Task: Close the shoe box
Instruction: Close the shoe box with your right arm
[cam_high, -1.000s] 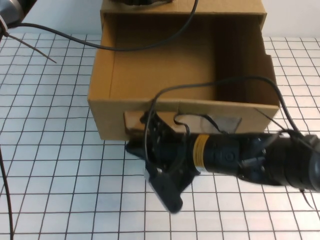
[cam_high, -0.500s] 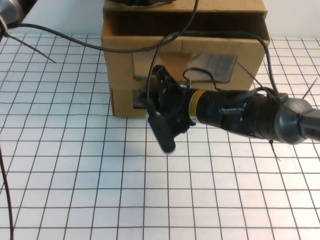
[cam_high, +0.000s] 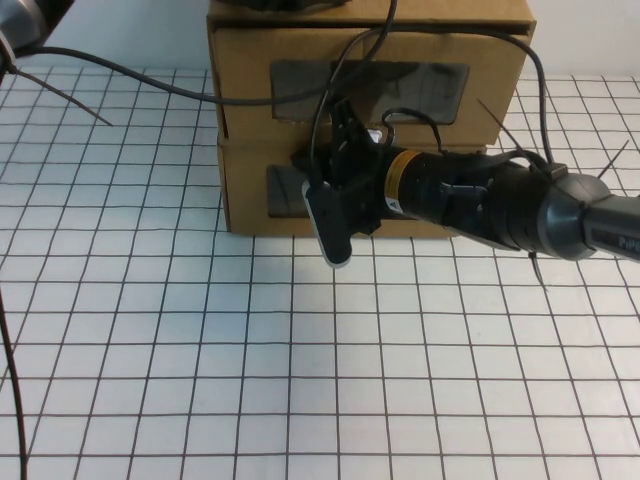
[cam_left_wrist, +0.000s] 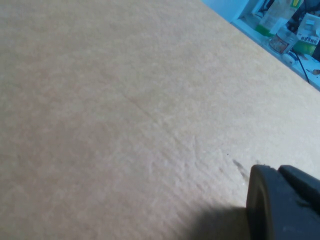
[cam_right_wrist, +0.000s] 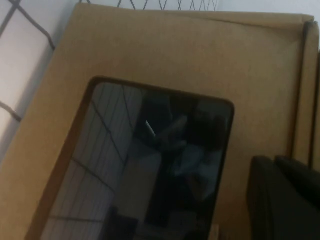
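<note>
Right pincer (cam_high: 340, 195) presses the shoe box (cam_high: 370, 70) front, grip unclear; it should push squarely. Left pincer (cam_left_wrist: 285, 205), grip unclear, rests on the box.

The shoe box (cam_high: 250, 75) is plain brown cardboard, its clear window (cam_high: 300, 78) reading dark grey, as does the window of the brown box (cam_high: 245, 205) stacked beneath it. The right gripper (cam_high: 330, 205), against the box fronts, is black with a white-edged finger (cam_high: 328, 225) — a yellow band (cam_high: 397, 183) circles the black wrist behind it. The left gripper (cam_left_wrist: 285, 202) shows black against tan cardboard. Below the right gripper, the counter (cam_high: 150, 350) is white with a dark grid. Black cables (cam_high: 130, 70) cross the box.
</note>
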